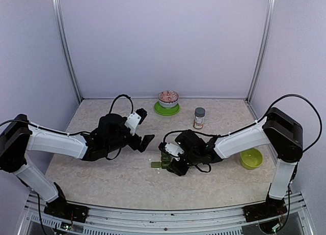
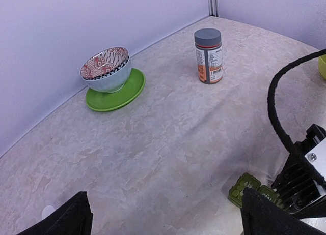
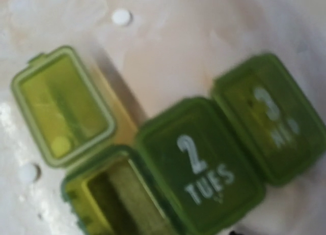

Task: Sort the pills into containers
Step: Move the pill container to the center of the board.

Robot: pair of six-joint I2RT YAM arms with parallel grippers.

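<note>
Left gripper: fully spread, nothing between its fingers; left of centre in the top view.
Right gripper: low over the containers at centre of the top view. Its fingers are not clearly shown in any view, but they are partly open; hold cannot be told.
Containers: dark green strip lying on the worktop. It fills the right wrist view, and only a corner shows at the lower right of the left wrist view.
Writing: middle lid reads "2 TUES"; right lid reads "3", with the letters beneath too blurred to read.
Lids: compartments 2 and 3 closed. The lower-left compartment stands open, its lid folded out to the upper left.
Pills: one white speck on the worktop at the top of the right wrist view, another at the left edge just beside the open lid. A pale round spot inside that lid – pill or not, cannot tell.
Bottle: grey cap, orange-and-white label with barcode, text unreadable.
Left wrist view: red-patterned bowl standing on a green plate, upper left.
Top view: lime-green bowl, right side.
</note>
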